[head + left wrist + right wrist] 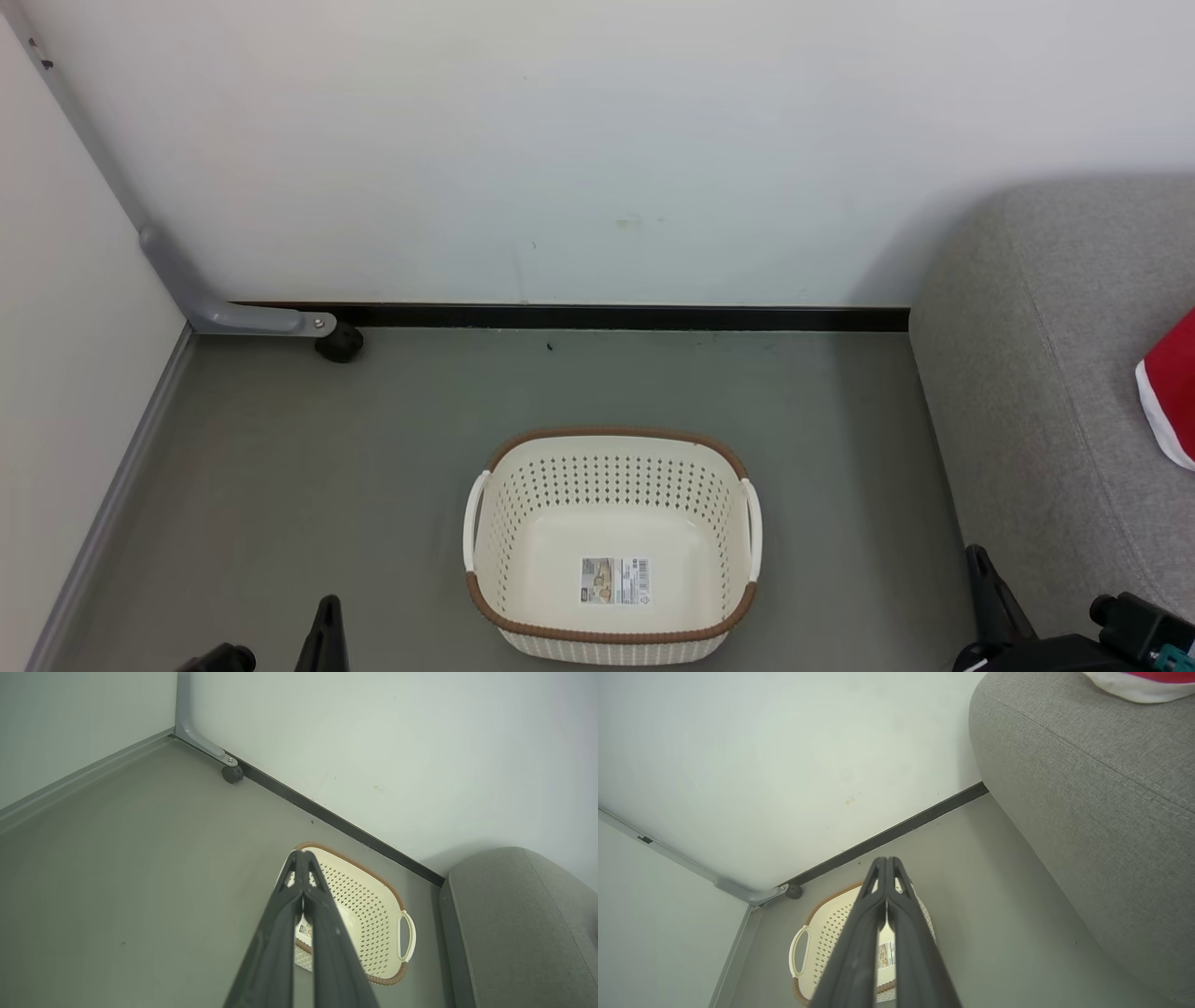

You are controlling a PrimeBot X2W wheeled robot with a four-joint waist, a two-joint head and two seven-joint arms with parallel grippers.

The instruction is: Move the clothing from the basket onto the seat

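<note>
Sitting on the smooth grey-green floor (373, 467), the cream plastic basket with little holes, a brown woven-look rim and two white side handles (611, 435) stood the right way up. Inside it, a small paper label (614, 580) lay flat on the bottom.

The red soft clothing with a white edge (1172, 392) lay on the big grey woven-fabric couch seat (1036, 392), well apart from the basket. The picture's right edge cut it off, so I could see just a part of it.

The seat stood to the right of the basket, its far end against the plain white wall (560, 140). A black strip (607, 317) ran along the bottom of that wall. In the far left corner, a grey metal leg (243, 319) ended in a small black wheel (338, 343).

The left gripper (329, 607) hung low on the left of the basket, its two dark fingers pressed together on nothing. The right gripper (977, 560) hung beside the seat's front, its fingers pressed together too, with nothing between them.
</note>
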